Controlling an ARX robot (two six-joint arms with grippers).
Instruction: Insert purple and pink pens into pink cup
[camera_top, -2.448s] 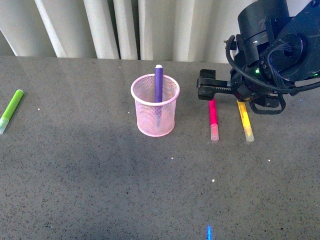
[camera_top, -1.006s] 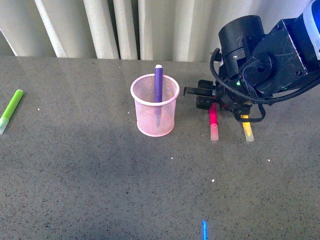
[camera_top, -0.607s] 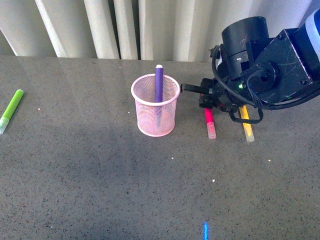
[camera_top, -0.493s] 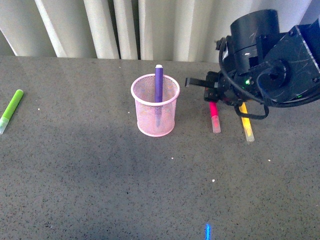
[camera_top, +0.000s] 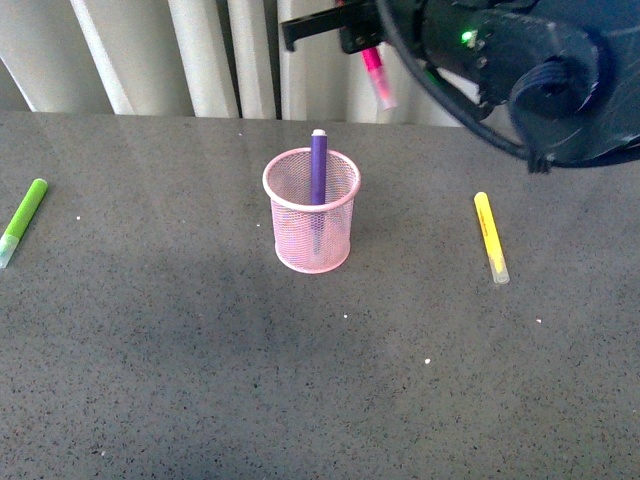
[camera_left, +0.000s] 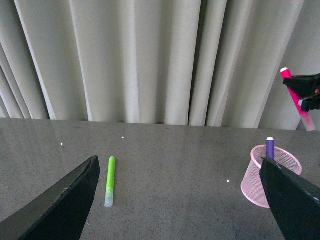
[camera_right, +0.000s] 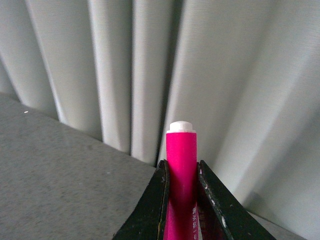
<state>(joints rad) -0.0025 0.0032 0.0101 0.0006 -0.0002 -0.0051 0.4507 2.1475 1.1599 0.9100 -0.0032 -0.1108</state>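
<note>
Top centre of the frame, the right gripper (camera_top: 362, 32) is pinching the slim, light, stiff magenta-pink marker (camera_top: 378, 78) by its barrel, which is probably slippery. It is hanging upper right of the pale-pink wire-mesh cup (camera_top: 311, 215), which is holding the dark purple marker (camera_top: 318, 160). The left gripper (camera_left: 185, 200) is gaping wide.

From the robot's body, looks forward and down over the surface (camera_top: 200, 380) toward the curtain (camera_top: 200, 50), at middle range. From the left wrist, faces the same curtain from low and far off. Shares the pink cup (camera_top: 300, 235), green marker (camera_top: 22, 220) and airborne pink pen (camera_top: 377, 75) with the front view. From the right wrist, sits very close on that pen, clamped in the right gripper (camera_right: 182, 172).
</note>
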